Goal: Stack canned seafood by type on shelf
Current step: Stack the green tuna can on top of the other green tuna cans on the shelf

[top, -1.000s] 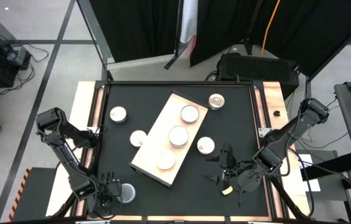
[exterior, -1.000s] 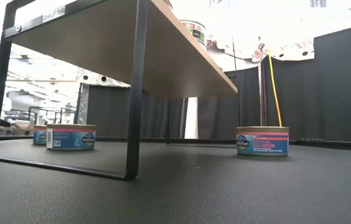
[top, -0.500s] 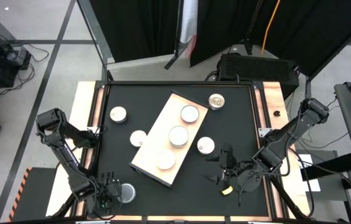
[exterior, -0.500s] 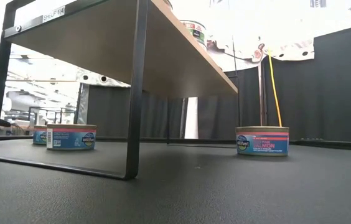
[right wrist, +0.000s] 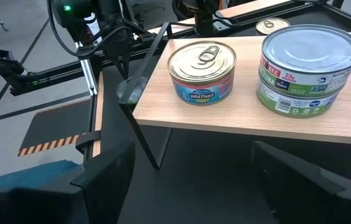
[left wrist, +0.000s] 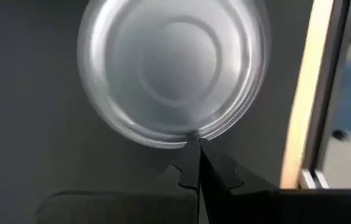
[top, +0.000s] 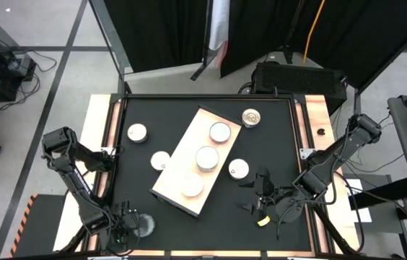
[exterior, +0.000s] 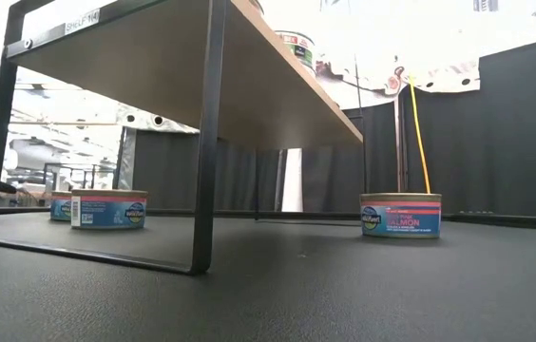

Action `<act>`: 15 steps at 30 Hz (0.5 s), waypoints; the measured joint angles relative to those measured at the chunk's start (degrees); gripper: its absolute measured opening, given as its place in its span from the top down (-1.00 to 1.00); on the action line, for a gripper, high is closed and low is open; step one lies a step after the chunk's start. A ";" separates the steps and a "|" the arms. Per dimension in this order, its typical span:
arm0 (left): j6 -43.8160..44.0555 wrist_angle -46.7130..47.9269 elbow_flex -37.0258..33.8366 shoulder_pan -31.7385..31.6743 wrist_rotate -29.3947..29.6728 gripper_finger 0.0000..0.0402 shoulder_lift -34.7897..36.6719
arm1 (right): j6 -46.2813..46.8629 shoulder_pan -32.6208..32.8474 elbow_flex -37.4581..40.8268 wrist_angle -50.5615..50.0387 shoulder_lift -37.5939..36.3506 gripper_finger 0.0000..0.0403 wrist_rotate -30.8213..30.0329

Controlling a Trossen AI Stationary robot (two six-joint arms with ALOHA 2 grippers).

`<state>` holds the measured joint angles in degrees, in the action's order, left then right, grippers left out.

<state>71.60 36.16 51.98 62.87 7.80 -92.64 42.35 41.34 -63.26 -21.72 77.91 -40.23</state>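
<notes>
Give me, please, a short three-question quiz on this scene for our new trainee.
1. True or false: the left gripper is shut, its tips at a tin.
2. In the high view, how many tins stand on the black tabletop, off the shelf?
3. The golden-topped tin is: A) atop another tin; B) on the tabletop by the shelf's far corner; C) under the shelf.
Key: 1 true; 2 five; 3 B.

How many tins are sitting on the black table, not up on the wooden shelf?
5: one far left, one beside the shelf's left edge, one at the far end, one right, one near the left end effector. Others may hide underneath.
</notes>
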 joint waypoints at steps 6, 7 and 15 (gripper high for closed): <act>1.02 -0.27 -0.65 0.17 -0.31 0.98 -0.17 | 0.02 0.02 0.00 0.05 0.00 -0.55 0.02; 1.42 -0.46 -0.91 0.25 -0.37 0.98 -0.25 | 0.02 0.02 0.00 0.03 0.00 -0.55 0.02; 2.63 0.65 -1.24 0.33 -0.71 0.98 -0.32 | 0.02 0.02 0.00 0.02 0.02 -0.55 0.07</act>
<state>74.23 36.81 50.74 63.20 7.08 -92.96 42.37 41.36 -63.26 -21.70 77.93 -40.16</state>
